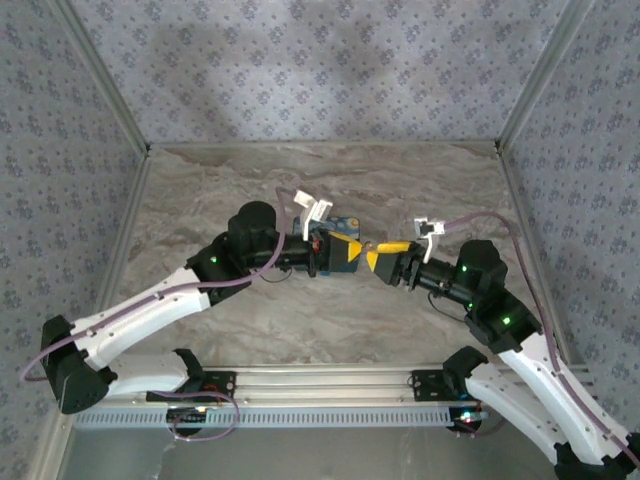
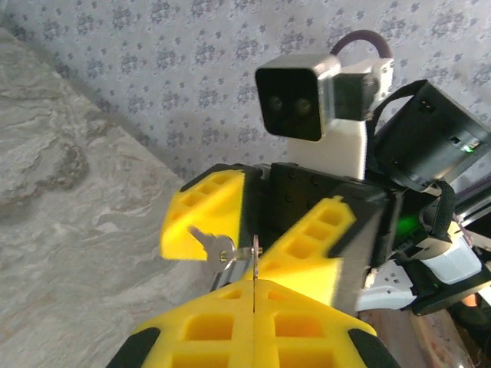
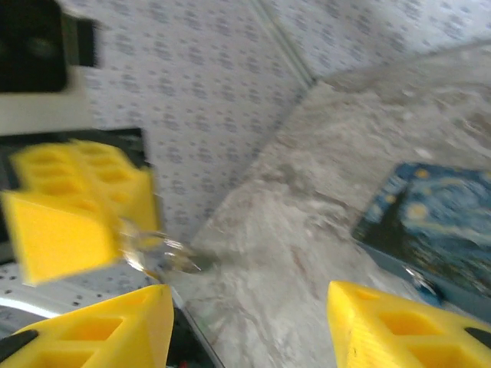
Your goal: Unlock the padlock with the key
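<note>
My left gripper (image 2: 254,284) is shut, pinching a thin silvery metal piece edge-on. A small silver key (image 2: 207,243) on a ring hangs off it to the left. My right gripper (image 3: 247,297) is open; its yellow fingers (image 2: 211,203) stand on either side of the key without touching it. In the top view both grippers meet above the table's middle, the left gripper (image 1: 350,250) facing the right gripper (image 1: 382,256). The key (image 3: 157,254) shows blurred in the right wrist view. A tiny silvery piece (image 3: 419,279), possibly the padlock, sits at the near edge of the blue tin (image 3: 441,218).
The blue starry-night tin (image 1: 346,222) lies on the marble-patterned table (image 1: 250,190) just behind the grippers. Patterned walls close in the back and both sides. An aluminium rail (image 1: 330,378) runs along the near edge.
</note>
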Robot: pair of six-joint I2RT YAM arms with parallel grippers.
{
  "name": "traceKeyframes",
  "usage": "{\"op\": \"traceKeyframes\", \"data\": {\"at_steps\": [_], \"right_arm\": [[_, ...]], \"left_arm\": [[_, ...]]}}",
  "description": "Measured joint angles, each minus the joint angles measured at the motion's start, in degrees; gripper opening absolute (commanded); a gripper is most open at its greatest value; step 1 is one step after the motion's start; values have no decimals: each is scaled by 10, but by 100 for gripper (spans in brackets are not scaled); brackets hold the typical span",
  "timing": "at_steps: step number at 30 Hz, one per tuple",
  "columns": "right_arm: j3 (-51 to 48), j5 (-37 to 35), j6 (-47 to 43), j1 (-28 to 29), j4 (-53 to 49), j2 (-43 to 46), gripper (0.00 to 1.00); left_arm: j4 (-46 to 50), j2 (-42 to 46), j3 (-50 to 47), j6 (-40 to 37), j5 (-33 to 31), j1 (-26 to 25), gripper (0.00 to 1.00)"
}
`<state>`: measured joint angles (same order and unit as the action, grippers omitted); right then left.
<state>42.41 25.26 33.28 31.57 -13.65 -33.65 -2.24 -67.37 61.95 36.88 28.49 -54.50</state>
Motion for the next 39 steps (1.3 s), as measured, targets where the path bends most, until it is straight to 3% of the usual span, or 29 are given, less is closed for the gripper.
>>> {"op": "traceKeyframes", "data": {"at_steps": [6,15,33,39], "right_arm": [[12,33,-22,-57,-52,16,43],[23,155,-20,-90,-33,-3,48],[16,261,0,-90,11,-19,52],[9,273,0,-88,13,-20,42]], "left_arm": [[142,-37,81,-35,19,1,0],[281,-94,141,-74,75,1,0],[271,-90,148,-80,113,0,0],[260,-84,148,-80,116,0,0]]}}
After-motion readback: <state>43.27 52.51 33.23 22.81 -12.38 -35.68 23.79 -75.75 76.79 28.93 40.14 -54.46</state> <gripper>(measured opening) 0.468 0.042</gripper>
